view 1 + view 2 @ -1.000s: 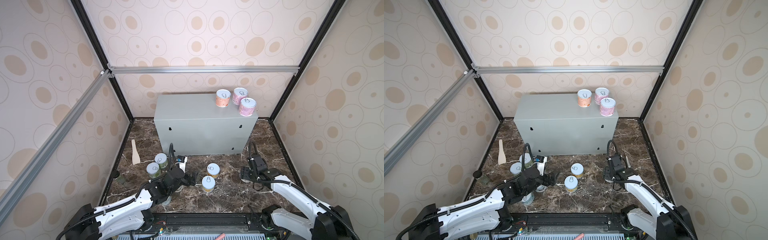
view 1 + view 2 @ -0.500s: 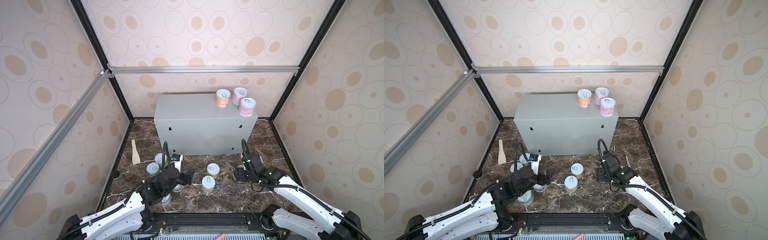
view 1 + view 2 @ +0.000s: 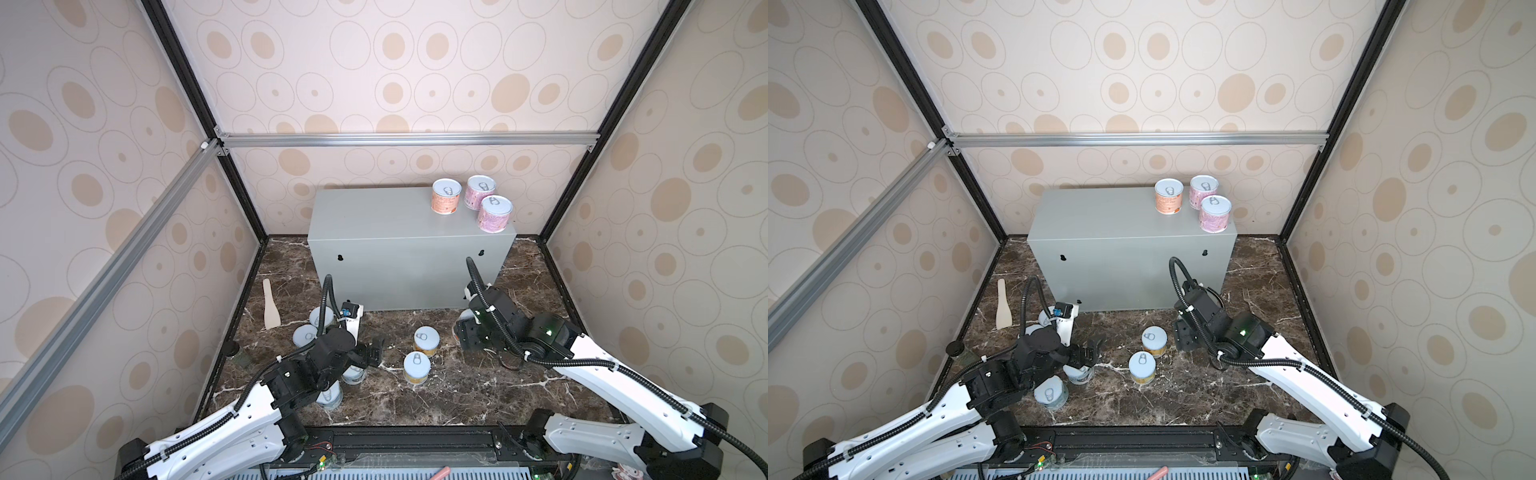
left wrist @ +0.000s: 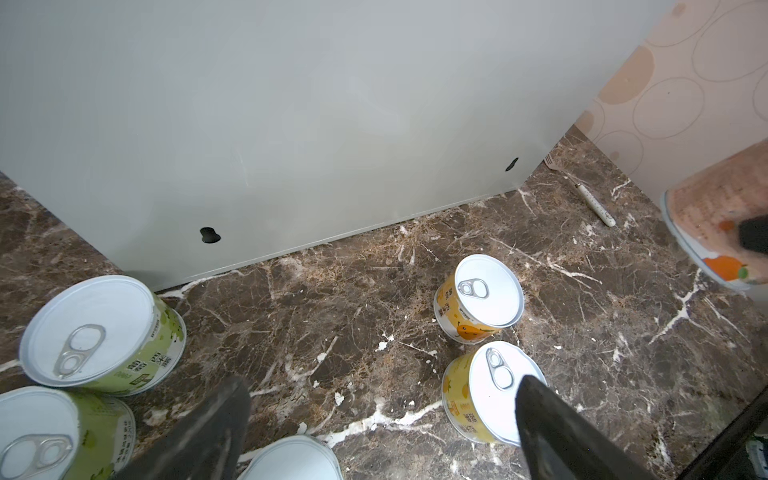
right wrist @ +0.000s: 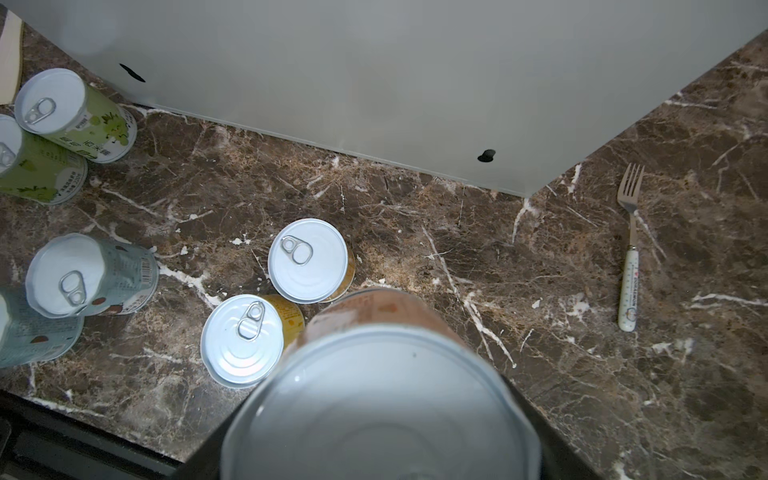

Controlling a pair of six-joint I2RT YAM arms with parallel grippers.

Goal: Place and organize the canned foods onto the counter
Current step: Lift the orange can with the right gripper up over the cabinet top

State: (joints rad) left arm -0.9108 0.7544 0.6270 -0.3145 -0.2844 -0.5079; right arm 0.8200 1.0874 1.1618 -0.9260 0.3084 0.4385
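The counter (image 3: 399, 232) is a grey box at the back; an orange can (image 3: 446, 196) and two pink cans (image 3: 480, 192) (image 3: 494, 212) stand on its right end. My right gripper (image 5: 380, 415) is shut on another orange can (image 5: 374, 316), held off the marble floor right of the two yellow cans (image 3: 426, 340) (image 3: 417, 366). My left gripper (image 4: 382, 390) is open and empty, well above the floor, with a blue can (image 4: 291, 461) below it. Two green cans (image 4: 99, 332) (image 4: 50, 436) stand to its left. Another blue can (image 3: 1050, 394) stands under the left arm.
A wooden spatula (image 3: 271, 305) lies at the left wall. A fork (image 5: 629, 245) lies on the floor by the counter's right front corner. A small dark-capped jar (image 3: 232, 349) stands near the left wall. The black rail (image 3: 415, 440) runs along the front.
My right gripper has carried the orange can leftward and toward the counter's front. The left arm has drawn slightly to the left, jaws still open.
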